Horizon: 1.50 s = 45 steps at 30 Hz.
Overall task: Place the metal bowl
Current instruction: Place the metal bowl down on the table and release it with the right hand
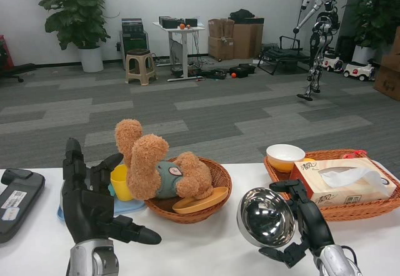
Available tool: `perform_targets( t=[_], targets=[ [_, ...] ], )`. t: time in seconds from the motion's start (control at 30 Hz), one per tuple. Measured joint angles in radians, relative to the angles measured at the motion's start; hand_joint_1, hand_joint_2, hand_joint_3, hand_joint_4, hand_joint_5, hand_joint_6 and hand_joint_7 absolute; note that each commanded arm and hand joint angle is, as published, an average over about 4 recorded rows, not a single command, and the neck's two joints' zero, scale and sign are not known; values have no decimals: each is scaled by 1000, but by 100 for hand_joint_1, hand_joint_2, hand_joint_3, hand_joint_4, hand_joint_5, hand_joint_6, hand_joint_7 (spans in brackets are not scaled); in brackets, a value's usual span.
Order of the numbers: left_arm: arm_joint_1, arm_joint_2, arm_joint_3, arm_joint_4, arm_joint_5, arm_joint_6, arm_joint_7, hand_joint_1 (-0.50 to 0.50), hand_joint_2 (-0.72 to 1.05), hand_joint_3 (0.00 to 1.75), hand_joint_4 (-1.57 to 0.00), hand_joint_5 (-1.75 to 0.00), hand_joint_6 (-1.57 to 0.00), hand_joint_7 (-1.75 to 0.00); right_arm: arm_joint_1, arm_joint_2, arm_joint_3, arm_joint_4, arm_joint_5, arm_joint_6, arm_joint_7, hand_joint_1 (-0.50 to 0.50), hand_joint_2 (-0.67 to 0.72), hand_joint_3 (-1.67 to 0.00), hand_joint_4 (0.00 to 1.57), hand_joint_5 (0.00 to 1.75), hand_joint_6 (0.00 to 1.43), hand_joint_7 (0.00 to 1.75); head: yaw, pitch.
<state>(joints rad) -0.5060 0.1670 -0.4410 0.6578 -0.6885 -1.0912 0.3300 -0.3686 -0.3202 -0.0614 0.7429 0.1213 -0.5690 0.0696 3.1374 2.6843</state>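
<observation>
Here the metal bowl (267, 217) is tipped on edge above the table (200, 251), near its front right, gripped by the right hand (306, 223) with fingers over its rim. The left hand (94, 204) is raised, fingers spread wide, empty, beside the teddy bear (156, 163) in its basket (212, 201).

Shiny silver metal bowl (267, 217), brown teddy bear (156, 163), yellow cup (120, 182), orange tissue box (342, 182).

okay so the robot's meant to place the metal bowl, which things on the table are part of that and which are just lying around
Part of the job:
metal bowl, held tilted above the table
right robot hand, gripping it

Just lying about:
left robot hand, holding nothing
teddy bear in round wicker basket
yellow cup
tissue box in wicker tray
small bowl
black device
</observation>
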Motion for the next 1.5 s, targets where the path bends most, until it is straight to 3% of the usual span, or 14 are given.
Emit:
perform_targets(
  t=[0.23,0.37,0.53,0.87,1.27,1.5],
  targets=[
    [0,0,0,0,0,0,0,-48,-72,0,-116,-128,0,-7,-9,0,0,13,0,0,0,-25,-48,-151,123,107,11,157,-3,-7],
    [0,0,1,0,0,0,0,-48,-64,0,-116,-133,0,-7,-9,0,0,23,-16,0,-1,-25,-48,-151,124,107,11,159,-6,-9],
    [0,0,2,0,0,0,0,-48,-72,0,-114,-133,0,-7,-10,-2,-1,25,-86,0,-2,-25,-48,-151,123,104,11,155,-51,-29],
    [0,-1,7,8,-1,0,0,-48,-72,0,-114,-133,0,-7,-12,-2,-4,54,-117,0,-2,-25,-48,-151,123,102,11,155,-125,-37],
    [-3,-4,10,21,-2,0,0,-48,-72,0,-112,-128,-1,-7,-13,-9,-6,123,-128,4,-2,-25,-48,-151,123,102,11,154,-147,-61],
    [-8,-6,15,40,-2,0,0,-48,-72,0,-112,-123,-3,-7,-14,-17,-22,185,-147,9,-2,-25,-48,-151,131,107,11,155,-161,-87]
  ],
)
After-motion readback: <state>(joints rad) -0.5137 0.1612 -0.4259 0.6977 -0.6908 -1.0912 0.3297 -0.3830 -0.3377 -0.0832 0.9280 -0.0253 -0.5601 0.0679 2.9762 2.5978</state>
